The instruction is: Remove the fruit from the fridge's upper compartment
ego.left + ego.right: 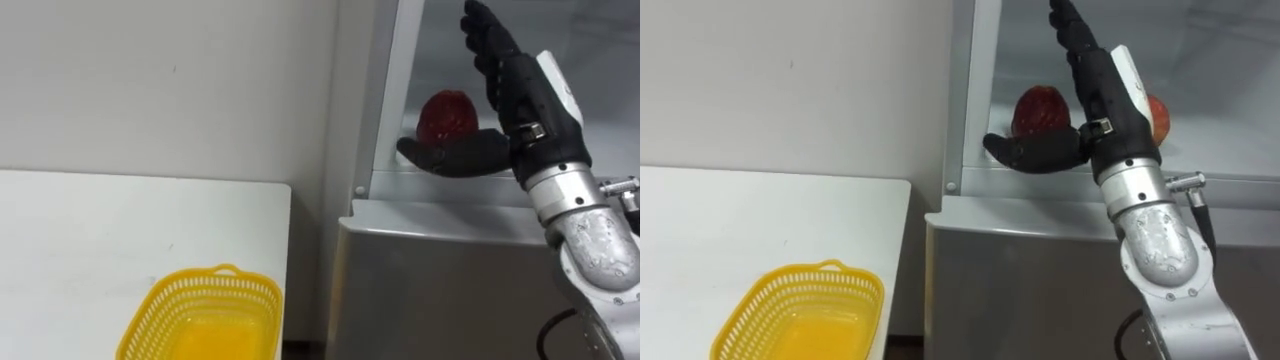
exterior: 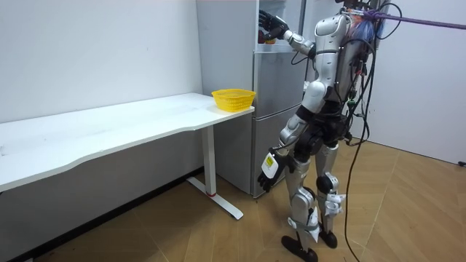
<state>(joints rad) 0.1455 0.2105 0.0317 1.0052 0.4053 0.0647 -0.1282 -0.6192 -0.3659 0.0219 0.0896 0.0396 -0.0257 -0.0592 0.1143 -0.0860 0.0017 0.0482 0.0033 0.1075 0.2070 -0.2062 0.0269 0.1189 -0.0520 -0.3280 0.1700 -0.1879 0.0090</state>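
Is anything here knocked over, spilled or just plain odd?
Nothing stands out. The red fruit sits on a shelf in the fridge, with the robot's right hand open beside it. The yellow basket stands upright at the corner of the white table, and nothing is spilled.

Inside the fridge (image 1: 450, 270), the red fruit (image 1: 447, 112) loses its lower edge behind the thumb of the right hand (image 1: 515, 105). A second, orange-red fruit (image 1: 1158, 117), to the right of the first in the fridge, is mostly covered by that hand and its wrist. The fridge's upper compartment is cut off at the top edge. Left of the fridge, the yellow basket (image 1: 215, 273) is cut off at the bottom edge. In the room view, the left hand (image 2: 269, 172), low in front of the fridge, is too small to read, as are the fridge's contents.
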